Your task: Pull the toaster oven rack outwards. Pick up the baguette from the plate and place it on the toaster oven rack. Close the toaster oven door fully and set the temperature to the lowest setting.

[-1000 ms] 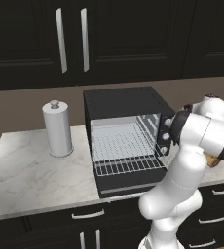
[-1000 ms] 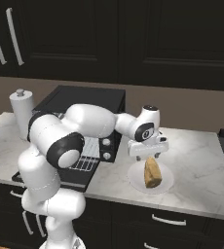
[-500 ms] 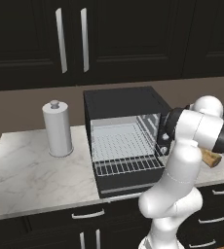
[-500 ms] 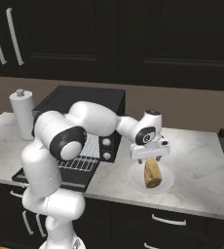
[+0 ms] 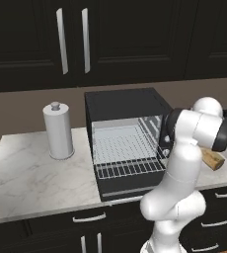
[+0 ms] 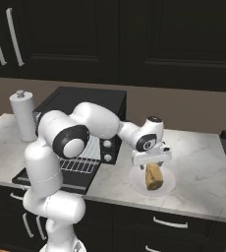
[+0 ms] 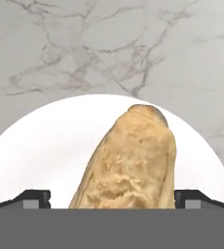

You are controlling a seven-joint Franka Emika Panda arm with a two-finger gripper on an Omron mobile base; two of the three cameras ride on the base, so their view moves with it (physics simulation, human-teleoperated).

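Baguette (image 7: pixel 128 160) on plate (image 7: pixel 46 146), between spread fingers (image 7: pixel 33 198).

White arm, dark joints — rises from the base, elbow bent high, forearm reaching out toward three o'clock in the right base view. Wrist turned down, hand pointing straight at the surface below. Gripper (image 6: pixel 152 158) — jaws spread wide, nothing between them gripped. Hand view: the two dark fingertips (image 7: pixel 33 198) stand well apart, at seven and five o'clock of the frame.
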